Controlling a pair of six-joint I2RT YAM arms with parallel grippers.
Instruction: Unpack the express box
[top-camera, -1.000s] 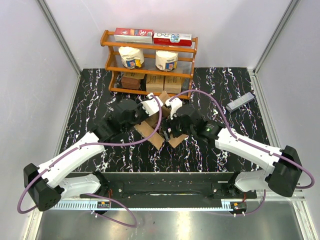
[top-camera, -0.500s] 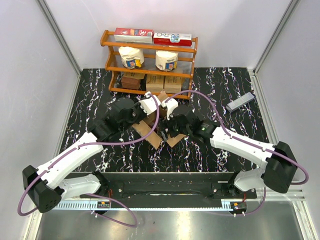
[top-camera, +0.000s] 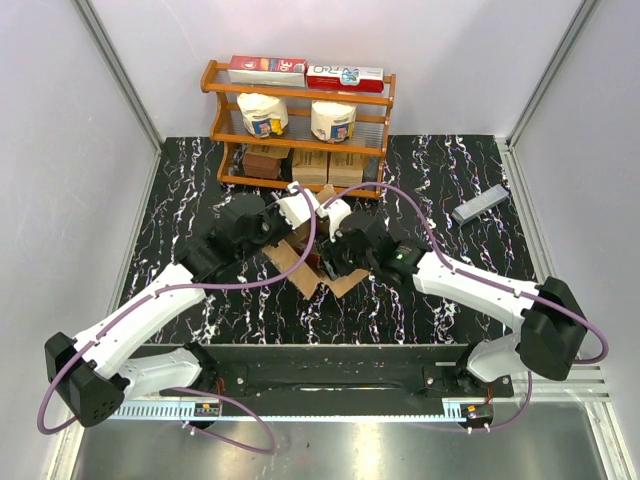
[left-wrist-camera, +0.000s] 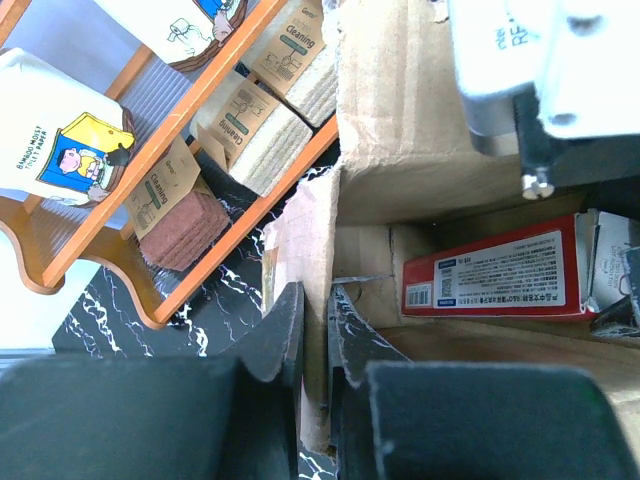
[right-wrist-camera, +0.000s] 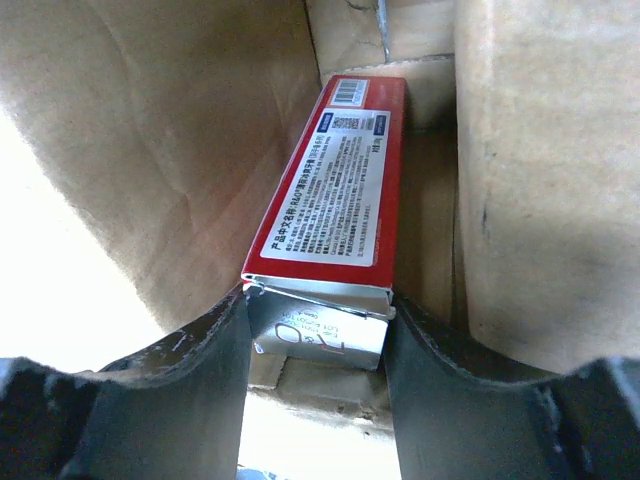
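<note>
- Because the top has to stay open for unpacking, the express box sits directly beneath both grippers on the marbled surface. The left gripper is narrowed onto one upright flap, apparently to hold it aside.
- Down inside the box, the right gripper clamps the silver end of the red packet, which stretches away ahead of its fingers, probably for lifting out.
- Fine print on the packet's white label is too small to read. Beyond the left gripper, brown packs on a wooden rack read "Cleaning".

Wide overhead; close wrist views share express box.
</note>
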